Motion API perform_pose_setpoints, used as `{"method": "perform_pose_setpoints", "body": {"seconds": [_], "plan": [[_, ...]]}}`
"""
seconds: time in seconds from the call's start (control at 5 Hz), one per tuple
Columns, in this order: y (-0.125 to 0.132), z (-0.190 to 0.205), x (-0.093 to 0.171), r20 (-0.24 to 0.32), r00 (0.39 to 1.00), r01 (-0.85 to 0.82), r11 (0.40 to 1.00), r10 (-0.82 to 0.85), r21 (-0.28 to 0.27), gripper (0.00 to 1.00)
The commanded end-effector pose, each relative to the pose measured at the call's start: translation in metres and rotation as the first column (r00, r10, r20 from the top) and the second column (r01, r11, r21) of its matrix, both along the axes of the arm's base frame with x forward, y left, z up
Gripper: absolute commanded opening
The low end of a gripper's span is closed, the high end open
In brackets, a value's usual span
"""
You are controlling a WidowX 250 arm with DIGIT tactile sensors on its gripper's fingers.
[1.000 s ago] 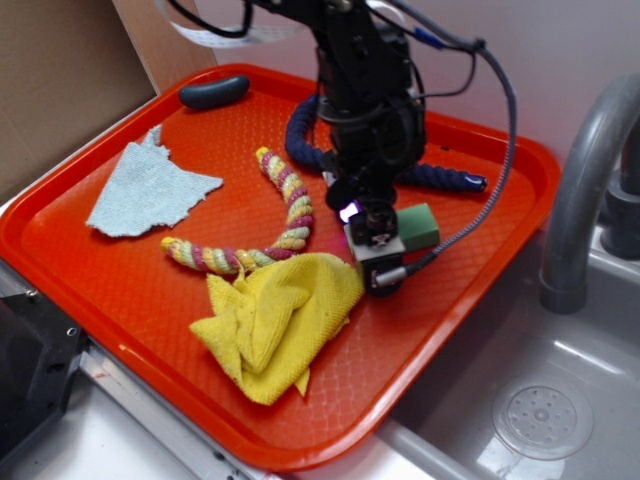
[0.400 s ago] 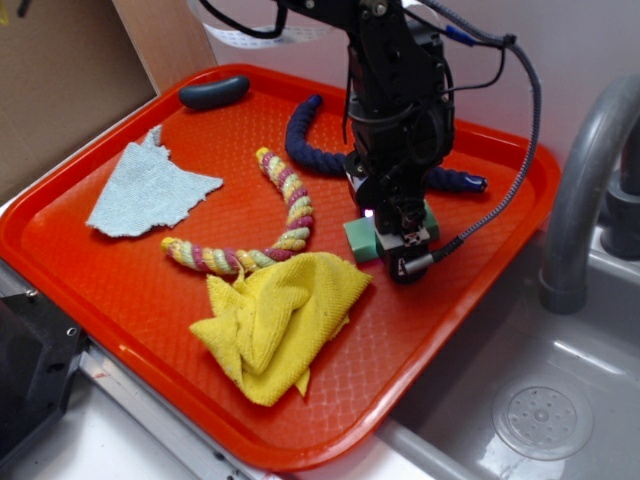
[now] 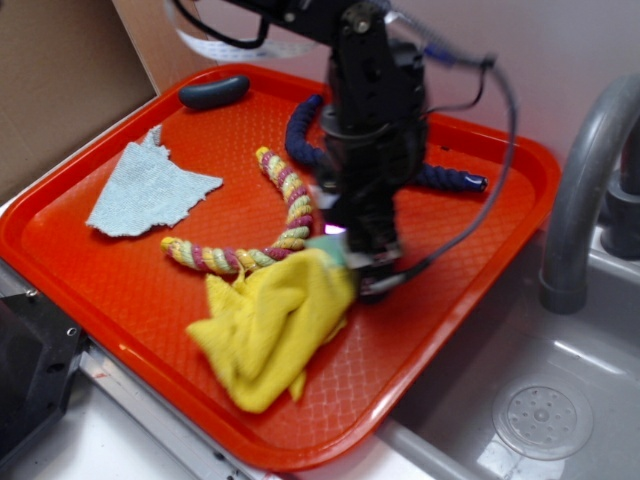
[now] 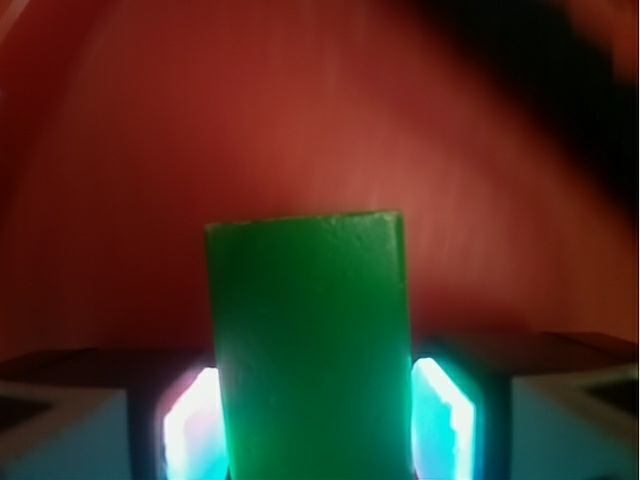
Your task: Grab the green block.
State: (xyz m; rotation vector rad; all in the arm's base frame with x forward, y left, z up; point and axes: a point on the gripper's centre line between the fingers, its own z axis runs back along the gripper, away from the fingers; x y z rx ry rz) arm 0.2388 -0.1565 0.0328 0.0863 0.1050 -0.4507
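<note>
Pincer (image 4: 312, 400): closed on the block (image 4: 310, 350), fingers (image 4: 190, 425) flush against both sides.
Block: between the fingers, over the tray (image 3: 440, 330).
Yellow cloth (image 3: 270, 325): touching, left.
Tray rim: near, right.

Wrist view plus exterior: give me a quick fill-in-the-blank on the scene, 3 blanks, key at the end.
1. In the wrist view, the block between the hand's fingers is coloured ____.
2. Everything sits on a tray coloured ____.
3. The crumpled cloth just beside the hand is ____.

Missing words: green; orange-red; yellow.
</note>
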Motion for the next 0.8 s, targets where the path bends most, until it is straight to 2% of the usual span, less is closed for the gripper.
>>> {"method": "perform_pose_setpoints", "body": {"seconds": [0.0, 0.2, 0.4, 0.6], "plan": [[0.06, 0.114, -0.034, 0.095, 0.889, -0.443, 0.894, 0.448, -0.069, 0.0], [0.079, 0.147, -0.054, 0.137, 0.836, -0.527, 0.847, 0.531, -0.068, 0.0], [0.096, 0.165, -0.072, 0.133, 0.791, -0.587, 0.802, 0.597, -0.107, 0.0], [0.087, 0.161, -0.073, 0.149, 0.833, -0.516, 0.846, 0.533, -0.136, 0.0]]}}
